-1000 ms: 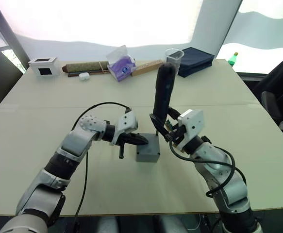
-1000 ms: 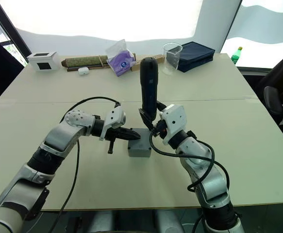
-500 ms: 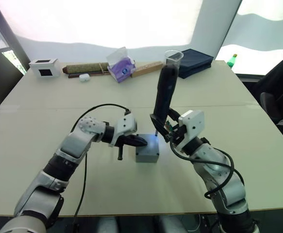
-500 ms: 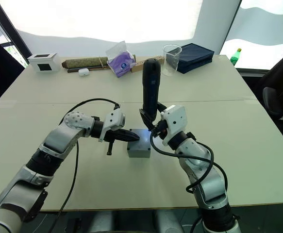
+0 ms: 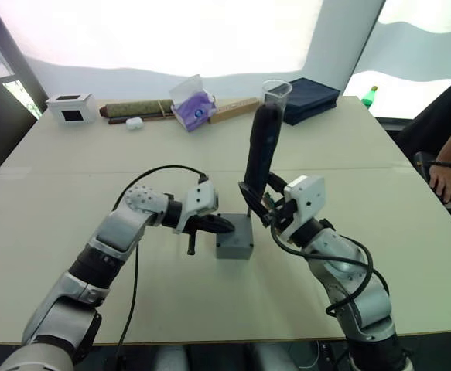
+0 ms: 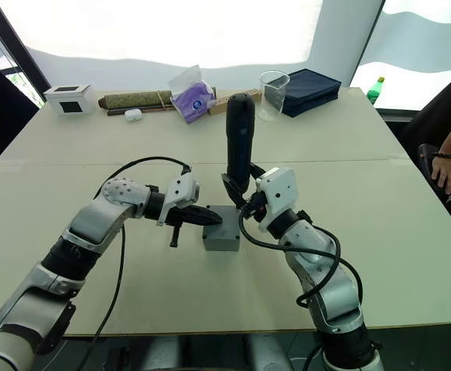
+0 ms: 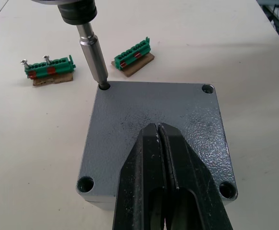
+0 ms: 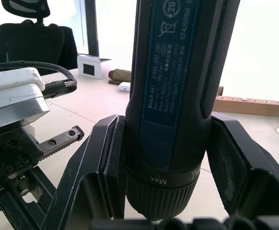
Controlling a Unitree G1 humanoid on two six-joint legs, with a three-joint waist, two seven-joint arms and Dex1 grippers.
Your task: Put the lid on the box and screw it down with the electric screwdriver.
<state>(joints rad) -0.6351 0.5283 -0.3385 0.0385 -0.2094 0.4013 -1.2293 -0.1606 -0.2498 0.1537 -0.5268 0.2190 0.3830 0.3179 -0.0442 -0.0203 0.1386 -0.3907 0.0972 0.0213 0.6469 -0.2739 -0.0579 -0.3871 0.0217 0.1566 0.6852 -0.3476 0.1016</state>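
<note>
The grey box (image 5: 235, 247) stands mid-table with the lid (image 7: 153, 110) sitting square on top of it. My left gripper (image 7: 159, 127) is shut, and its fingertips rest on the lid's top from the left side. My right gripper (image 5: 261, 204) is shut on the electric screwdriver (image 5: 260, 147), which stands nearly upright over the box. The screwdriver's metal bit (image 7: 95, 57) sits in the recessed hole at one far corner of the lid. The lid's other three corner holes are in view. In the right wrist view the fingers (image 8: 106, 163) clamp the screwdriver's (image 8: 177, 96) black body.
Two green terminal blocks (image 7: 50, 69) (image 7: 133, 52) lie just beyond the box. Along the far edge are a white box (image 5: 70, 107), a purple tissue pack (image 5: 193, 102), a wooden strip (image 5: 235, 109), a plastic cup (image 5: 277, 91) and a navy case (image 5: 312, 97). A person's hand (image 5: 445, 174) is at the right.
A pale glow on the lid beside the bit half a second ago is gone. A person's arm has come into view at the far right. Both grippers hold their places.
</note>
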